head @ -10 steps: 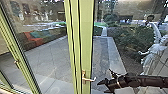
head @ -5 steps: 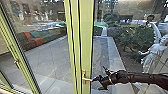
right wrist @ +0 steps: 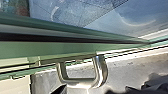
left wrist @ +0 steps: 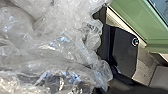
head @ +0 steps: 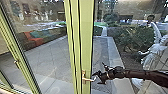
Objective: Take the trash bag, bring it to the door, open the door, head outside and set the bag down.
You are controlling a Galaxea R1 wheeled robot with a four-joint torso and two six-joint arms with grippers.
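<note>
Right gripper [head: 96,78] is held right by the handle [head: 87,79], fingers apart, frame [head: 86,40] edge just beyond. Bag's [left wrist: 57,47] seen close at the left wrist; left gripper's grip can't be told.

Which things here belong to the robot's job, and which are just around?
For the job:
clear plastic trash bag
green-framed glass door
silvery metal handle
black right gripper

Just around:
low red and teal seating
leafy green shrubs
</note>
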